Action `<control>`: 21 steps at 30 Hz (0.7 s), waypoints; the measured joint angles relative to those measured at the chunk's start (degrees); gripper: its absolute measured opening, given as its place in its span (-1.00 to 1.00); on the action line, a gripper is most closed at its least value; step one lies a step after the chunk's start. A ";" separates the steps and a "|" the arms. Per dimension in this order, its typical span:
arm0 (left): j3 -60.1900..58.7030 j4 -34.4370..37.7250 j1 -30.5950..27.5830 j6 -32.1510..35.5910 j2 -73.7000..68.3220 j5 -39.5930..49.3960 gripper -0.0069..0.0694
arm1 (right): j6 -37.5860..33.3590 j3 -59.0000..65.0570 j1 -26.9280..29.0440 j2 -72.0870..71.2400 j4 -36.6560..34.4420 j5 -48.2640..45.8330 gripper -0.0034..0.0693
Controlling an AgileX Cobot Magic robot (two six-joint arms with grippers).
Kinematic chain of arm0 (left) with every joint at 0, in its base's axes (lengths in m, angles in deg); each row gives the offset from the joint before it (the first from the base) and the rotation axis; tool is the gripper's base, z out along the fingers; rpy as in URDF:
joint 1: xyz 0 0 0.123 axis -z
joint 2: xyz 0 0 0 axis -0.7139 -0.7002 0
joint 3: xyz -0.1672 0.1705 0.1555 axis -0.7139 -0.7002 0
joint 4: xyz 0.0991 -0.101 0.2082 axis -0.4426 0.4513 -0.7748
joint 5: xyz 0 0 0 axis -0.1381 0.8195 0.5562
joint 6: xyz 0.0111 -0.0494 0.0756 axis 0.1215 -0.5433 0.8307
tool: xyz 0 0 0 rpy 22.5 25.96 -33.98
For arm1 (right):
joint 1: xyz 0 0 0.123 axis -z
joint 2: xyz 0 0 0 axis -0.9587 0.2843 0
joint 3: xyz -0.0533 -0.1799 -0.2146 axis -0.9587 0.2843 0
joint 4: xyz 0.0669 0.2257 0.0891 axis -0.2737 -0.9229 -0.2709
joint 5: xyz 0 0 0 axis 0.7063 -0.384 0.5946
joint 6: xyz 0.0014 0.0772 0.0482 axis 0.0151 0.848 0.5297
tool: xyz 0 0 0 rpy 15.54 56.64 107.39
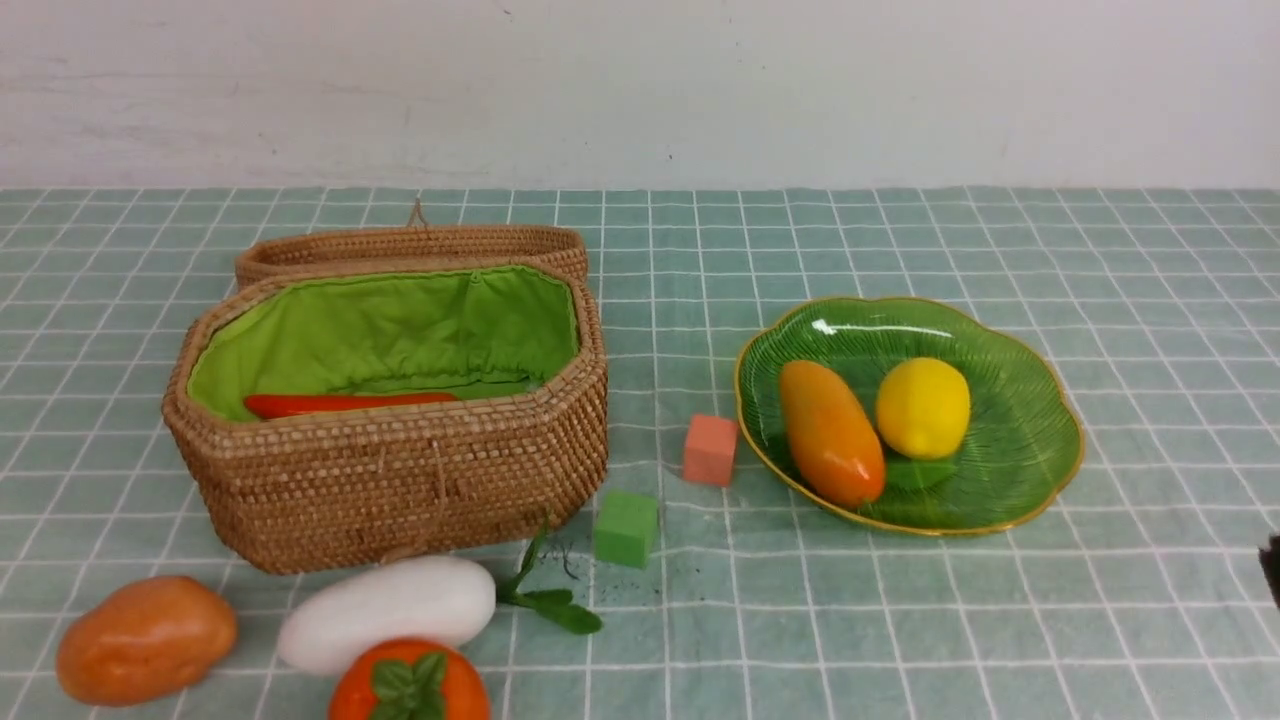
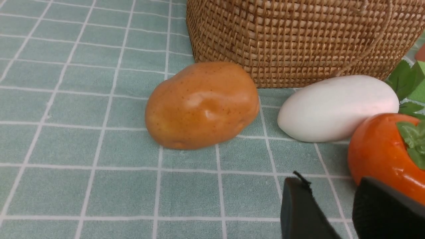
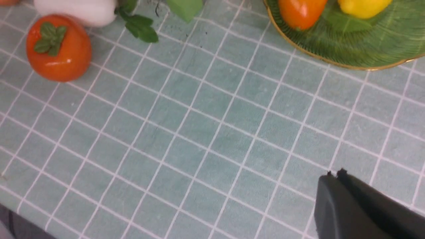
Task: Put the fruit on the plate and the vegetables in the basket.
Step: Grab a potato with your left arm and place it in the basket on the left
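The glossy, round, leaf-capped persimmon (image 1: 410, 685) is sitting at 6 o'clock from the woven rattan basket (image 1: 400, 480), just beside the left gripper (image 2: 332, 189), whose jaws are standing partly apart, empty. The smooth mango (image 1: 830, 432) and lemon (image 1: 923, 407) are lying on the ribbed glass plate (image 1: 1020, 440); the right gripper (image 3: 335, 173), pinched shut on nothing, is hanging at its 4 o'clock.

Potato (image 2: 202, 105) beside white radish (image 2: 337, 108), both near basket (image 2: 298, 39); persimmon (image 2: 382, 156) by left hand (image 2: 330, 187), jaws apart, empty.
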 joint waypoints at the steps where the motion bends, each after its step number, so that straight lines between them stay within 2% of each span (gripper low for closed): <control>1: 0.00 0.00 0.00 0.00 0.00 0.00 -0.19 | 0.00 4.07 0.00 -3.37 0.00 2.20 -0.95; 2: 0.00 0.00 0.00 0.00 0.00 0.00 -0.19 | 0.00 8.83 0.00 -5.80 0.00 3.74 -0.95; 7: 0.00 0.00 0.00 0.00 0.00 0.00 -0.19 | 0.00 17.38 0.00 -10.19 0.00 6.07 -0.95; 21: 0.00 0.00 0.00 0.00 0.00 0.00 -0.19 | 0.00 20.05 0.00 -11.27 -0.45 5.95 -0.95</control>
